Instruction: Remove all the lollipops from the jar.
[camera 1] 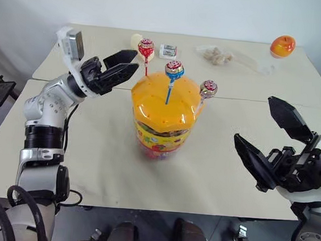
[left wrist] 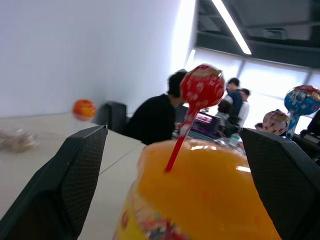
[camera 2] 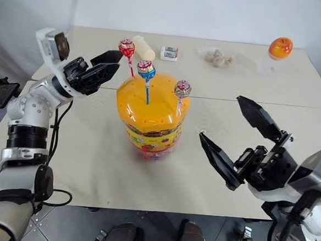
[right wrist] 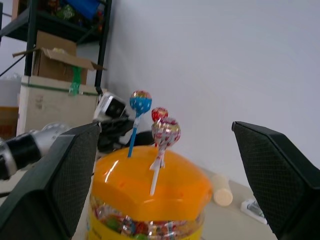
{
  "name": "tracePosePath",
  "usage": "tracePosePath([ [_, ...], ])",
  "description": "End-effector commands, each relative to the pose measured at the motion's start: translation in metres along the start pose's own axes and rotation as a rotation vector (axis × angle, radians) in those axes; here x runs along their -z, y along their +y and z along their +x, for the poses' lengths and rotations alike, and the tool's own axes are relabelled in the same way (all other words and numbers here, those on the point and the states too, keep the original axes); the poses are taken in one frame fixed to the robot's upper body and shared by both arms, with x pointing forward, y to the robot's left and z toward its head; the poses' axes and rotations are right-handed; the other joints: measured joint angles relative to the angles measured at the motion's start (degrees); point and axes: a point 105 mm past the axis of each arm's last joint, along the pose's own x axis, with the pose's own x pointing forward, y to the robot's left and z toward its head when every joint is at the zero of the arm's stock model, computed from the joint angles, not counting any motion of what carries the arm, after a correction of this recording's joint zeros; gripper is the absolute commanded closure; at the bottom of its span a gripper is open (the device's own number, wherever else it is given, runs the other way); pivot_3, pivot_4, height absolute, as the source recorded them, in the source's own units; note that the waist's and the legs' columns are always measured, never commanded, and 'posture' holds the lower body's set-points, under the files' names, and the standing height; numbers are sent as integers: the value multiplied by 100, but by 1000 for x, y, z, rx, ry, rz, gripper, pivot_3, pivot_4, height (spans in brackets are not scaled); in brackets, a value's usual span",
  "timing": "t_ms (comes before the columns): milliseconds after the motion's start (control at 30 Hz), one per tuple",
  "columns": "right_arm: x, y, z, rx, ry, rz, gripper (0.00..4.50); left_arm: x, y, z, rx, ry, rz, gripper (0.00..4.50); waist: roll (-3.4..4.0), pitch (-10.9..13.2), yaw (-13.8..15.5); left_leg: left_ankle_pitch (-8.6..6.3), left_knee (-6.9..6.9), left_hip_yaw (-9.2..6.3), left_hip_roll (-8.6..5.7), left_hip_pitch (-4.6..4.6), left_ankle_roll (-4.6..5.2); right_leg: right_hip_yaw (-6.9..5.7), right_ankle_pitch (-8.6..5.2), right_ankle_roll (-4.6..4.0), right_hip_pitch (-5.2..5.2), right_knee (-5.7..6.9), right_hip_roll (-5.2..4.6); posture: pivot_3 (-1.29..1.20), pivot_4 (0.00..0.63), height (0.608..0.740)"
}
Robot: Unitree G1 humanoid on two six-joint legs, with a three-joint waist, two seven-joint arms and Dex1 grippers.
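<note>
You've got the jar (camera 1: 162,118) standing mid-table, a clear plastic tub with a domed orange lid and a yellow-red label whose writing can't be read. All three lollipops stand upright in the lid's holes: the red lollipop (camera 1: 146,48) on the jar's far left, the blue lollipop (camera 1: 174,69) at its centre, the white lollipop (camera 1: 208,89) on its right edge. Your left gripper (camera 1: 123,64) hangs just left of the jar, fingers spread, empty, tips close to the red stick. Your right gripper (camera 1: 261,143) waits wide open and empty, well right of the jar. Wrappers look shiny and crinkled.
</note>
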Motion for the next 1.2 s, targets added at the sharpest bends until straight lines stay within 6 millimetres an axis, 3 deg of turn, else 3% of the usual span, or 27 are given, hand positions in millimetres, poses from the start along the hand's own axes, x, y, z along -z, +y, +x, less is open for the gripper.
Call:
tracePosePath([
  [33, -6, 9, 0, -43, -3, -43, 82, -1, -3, 7, 55, 33, 33, 0, 0, 0, -17, 0, 0, 0, 0, 0, 0, 0, 0, 0, -1, -1, 0, 0, 150, 740],
  [67, -6, 9, 0, -41, -1, -43, 82, 0, -4, 9, 69, 39, 31, 0, 0, 0, -16, 0, 1, 0, 0, -1, 0, 0, 0, 0, -1, 1, 0, 0, 150, 740],
  [167, -7, 6, 0, -32, -2, -60, 0, 2, -6, 17, 97, 29, 35, 558, 0, 0, -8, 0, 5, 0, 1, -3, 0, 1, 0, 0, -1, 0, -1, 0, 150, 740],
  [600, -14, 9, 5, -129, -15, -24, 0, 1, -5, 29, 118, -4, -10, 4472, -3, 2, 70, -1, 10, -2, 1, -6, 2, 2, 0, 0, -1, -1, -2, 0, 150, 740],
  [800, -24, 0, 13, -172, -65, 12, 0, -45, 5, 38, 31, -247, -37, 4472, -18, 11, 78, -2, 20, -9, 1, -14, 5, -1, 0, 0, 0, -2, -2, 0, 150, 740],
  [900, -25, 6, 18, -261, -60, 70, 0, -71, 1, 28, 22, -348, -94, 4472, -18, 11, 60, -2, 12, -11, 2, -12, 5, -2, 0, 0, -2, -1, -3, 0, 150, 740],
  [967, -21, 13, 19, -340, -30, 123, 0, -82, 4, 4, -75, -356, -81, 4472, -18, 11, 1, -2, 10, -10, 4, -8, 5, -1, 0, 0, -4, 2, -2, 0, 150, 740],
  [1033, -8, 27, 13, -475, 62, 149, 0, -75, 11, -35, -278, -227, -1, 4472, -16, 10, -81, -2, 7, -9, 6, -7, 5, -3, 0, 0, -5, 3, -1, 0, 150, 740],
  [1133, 1, 32, 4, -588, 121, 162, 0, -47, 14, -97, -578, 16, 34, 4472, -15, 9, -176, -2, -18, -2, 5, 21, 5, -5, -3, -5, -7, 7, 0, 0, 150, 740],
  [1200, 5, 27, 1, -595, 130, 185, 0, -21, 10, -157, -844, 215, 37, 4472, -17, 10, -173, -2, -9, -4, 4, 10, 4, -5, -3, -6, -18, 13, -2, 0, 150, 740],
])
